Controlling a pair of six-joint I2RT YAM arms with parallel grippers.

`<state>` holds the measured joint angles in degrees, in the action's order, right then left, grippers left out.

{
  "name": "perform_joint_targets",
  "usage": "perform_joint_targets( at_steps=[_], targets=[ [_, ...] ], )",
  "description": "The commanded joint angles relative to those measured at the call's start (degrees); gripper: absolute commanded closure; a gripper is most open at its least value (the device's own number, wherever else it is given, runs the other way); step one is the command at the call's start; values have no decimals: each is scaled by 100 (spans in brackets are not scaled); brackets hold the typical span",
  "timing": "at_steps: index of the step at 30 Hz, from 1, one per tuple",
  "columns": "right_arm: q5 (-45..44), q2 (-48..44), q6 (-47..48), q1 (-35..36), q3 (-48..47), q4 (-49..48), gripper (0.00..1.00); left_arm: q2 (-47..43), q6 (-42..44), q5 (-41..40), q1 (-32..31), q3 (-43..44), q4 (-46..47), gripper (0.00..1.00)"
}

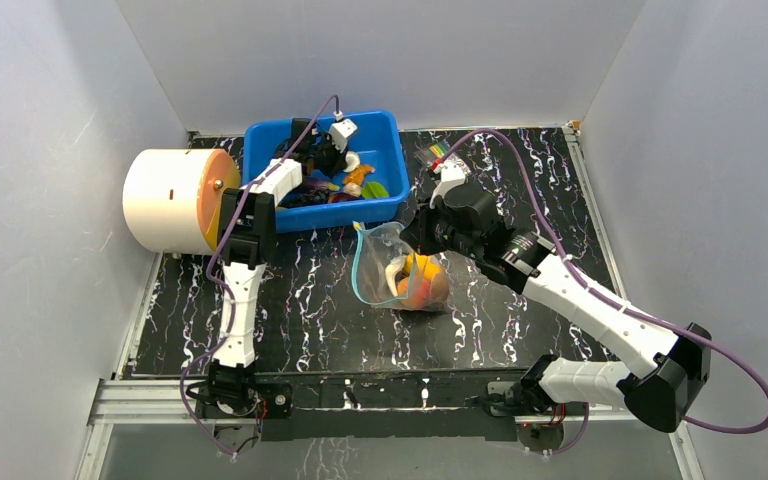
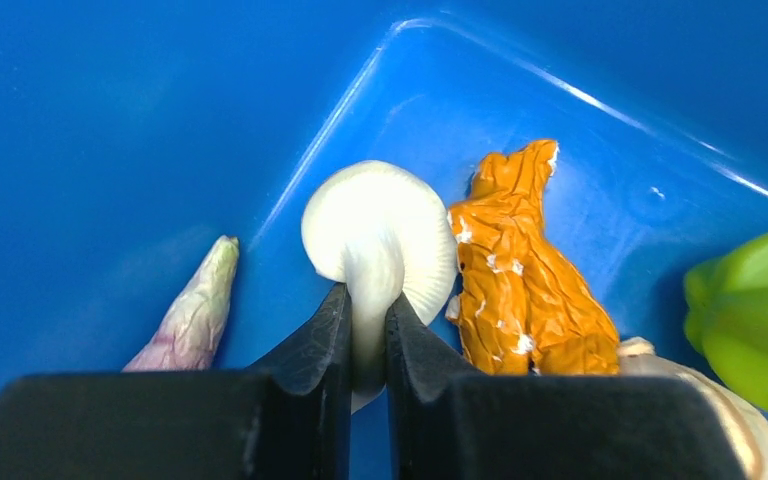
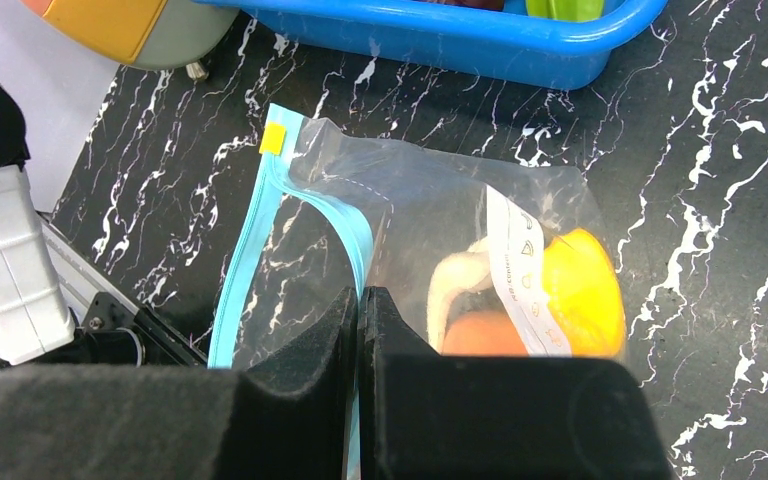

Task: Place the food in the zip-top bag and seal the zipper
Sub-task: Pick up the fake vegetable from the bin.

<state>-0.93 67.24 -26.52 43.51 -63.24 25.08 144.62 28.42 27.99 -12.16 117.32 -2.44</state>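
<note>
Grips white mushroom point(image 2: 380, 225) by its stem with left gripper point(image 2: 365, 300), low in blue bin point(image 2: 110, 150). Pinches zip-top bag point(image 3: 430, 200) lip beside zipper point(image 3: 250, 240) with right gripper point(image 3: 358, 300). Calls for a carry rightward and nearward, into the left-facing mouth.

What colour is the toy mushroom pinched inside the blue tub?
Creamy white. The small plastic toy mushroom shows best in the left wrist view.
</note>
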Motion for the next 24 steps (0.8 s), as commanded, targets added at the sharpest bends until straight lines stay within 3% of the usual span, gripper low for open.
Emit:
perform_joint_targets(
  at_steps=[1,9,24],
  targets=[
    [56,-169,-45,18,-129,-352,100,-811,-36,145,-29,-359,135,100],
    [76,-234,-165,23,181,-437,100,-1590,-622,-23,-25,-1572,1003,100],
    [-571,-354,-363,20,228,-257,100,-3115,-1565,-280,-28,-2556,1128,100]
  ],
)
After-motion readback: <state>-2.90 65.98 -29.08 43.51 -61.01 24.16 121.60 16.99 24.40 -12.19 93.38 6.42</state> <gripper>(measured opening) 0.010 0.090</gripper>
